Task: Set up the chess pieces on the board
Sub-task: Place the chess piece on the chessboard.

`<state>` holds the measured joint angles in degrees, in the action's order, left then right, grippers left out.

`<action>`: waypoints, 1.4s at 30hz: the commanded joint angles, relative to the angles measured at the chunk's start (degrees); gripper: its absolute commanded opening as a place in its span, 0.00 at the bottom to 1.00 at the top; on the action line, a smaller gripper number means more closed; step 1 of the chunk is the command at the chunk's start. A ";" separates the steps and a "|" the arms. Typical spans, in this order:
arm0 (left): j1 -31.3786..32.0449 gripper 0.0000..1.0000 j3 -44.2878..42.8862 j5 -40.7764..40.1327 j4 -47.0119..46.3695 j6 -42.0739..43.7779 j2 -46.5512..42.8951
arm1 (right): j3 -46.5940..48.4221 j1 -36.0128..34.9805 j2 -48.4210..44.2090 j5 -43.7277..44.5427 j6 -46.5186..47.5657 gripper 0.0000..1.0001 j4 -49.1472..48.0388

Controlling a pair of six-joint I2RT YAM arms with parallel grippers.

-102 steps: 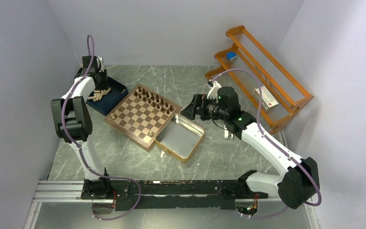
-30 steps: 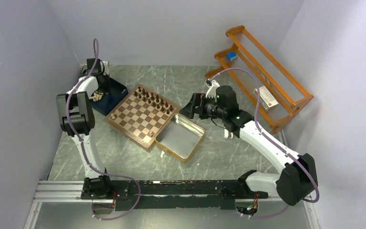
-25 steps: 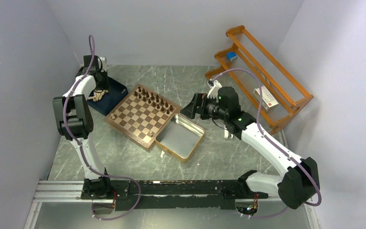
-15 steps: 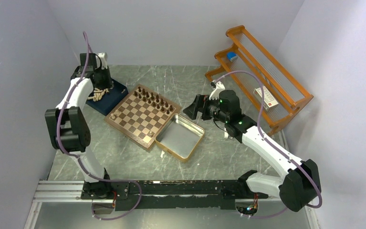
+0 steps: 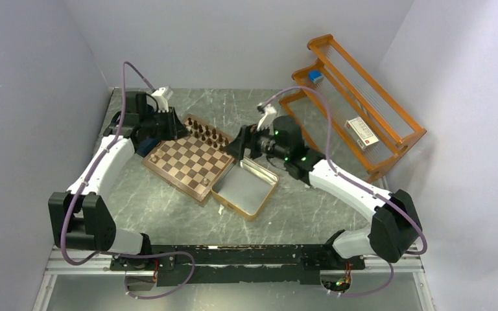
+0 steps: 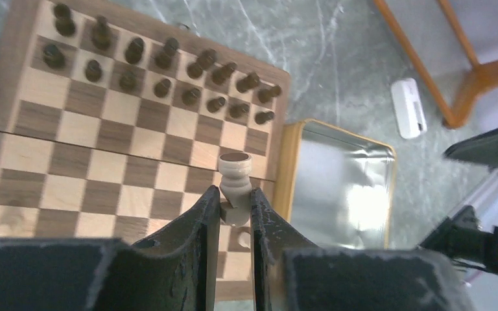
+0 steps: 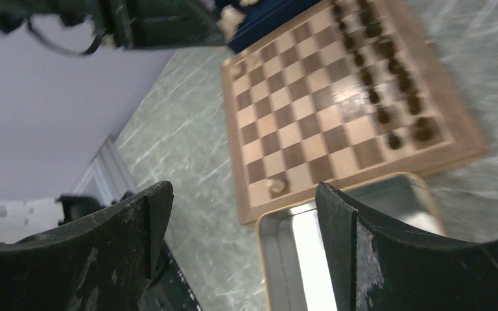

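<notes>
**Left claw** (image 6: pixel 234 206): clenched on a pale chess piece (image 6: pixel 235 181), whose broad end points up, away from the board (image 6: pixel 104 175) beneath. Dark pieces (image 6: pixel 162 71) fill the two rows beyond the fingertips, and the tin (image 6: pixel 337 188) lies just to this claw's right.

**Good practice:** lower the piece upright onto the centre of a square in the rows opposite the dark ones. Release only once the base appears to sit flat, then lift straight up so that nothing topples.

**Right claw** (image 7: pixel 243 253): jaws spread wide, grasping nothing, with the board beyond its fingertips.
</notes>
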<state>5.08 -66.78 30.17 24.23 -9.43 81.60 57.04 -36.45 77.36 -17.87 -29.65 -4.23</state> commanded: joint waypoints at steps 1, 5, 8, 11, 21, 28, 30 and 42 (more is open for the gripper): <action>1.06 0.19 3.02 8.64 -2.26 -2.48 -3.04 | -3.21 -5.74 -0.55 5.25 4.00 0.84 -11.07; 2.30 0.19 5.03 12.15 -0.04 2.86 -3.94 | 2.48 -5.77 2.46 5.75 -3.12 0.74 -7.78; 3.92 0.18 8.67 14.01 -2.66 2.56 -5.28 | 8.08 -5.81 6.89 -0.67 -0.82 0.73 -4.09; 4.94 0.17 10.10 19.12 -4.06 0.55 -5.24 | 6.91 -5.83 7.47 -5.39 11.69 0.73 -5.47; 9.02 0.19 8.28 18.96 2.18 1.14 -5.47 | -2.80 -5.96 1.79 -18.39 65.89 0.81 -10.69; 10.57 0.19 9.27 19.66 3.46 2.01 -6.65 | -3.44 -7.16 2.73 -18.56 85.63 0.56 -6.46; 10.80 0.19 9.24 19.79 3.66 1.98 -6.74 | -3.45 -8.17 3.56 -18.63 90.02 0.51 -5.04; 12.19 0.19 7.88 21.02 7.33 4.11 -5.39 | -4.90 -15.05 6.95 -7.78 100.90 0.57 -5.81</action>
<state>16.78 -56.90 48.73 29.87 -6.79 76.31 52.03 -50.04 82.98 -29.74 65.19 -10.20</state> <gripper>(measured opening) 0.233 0.578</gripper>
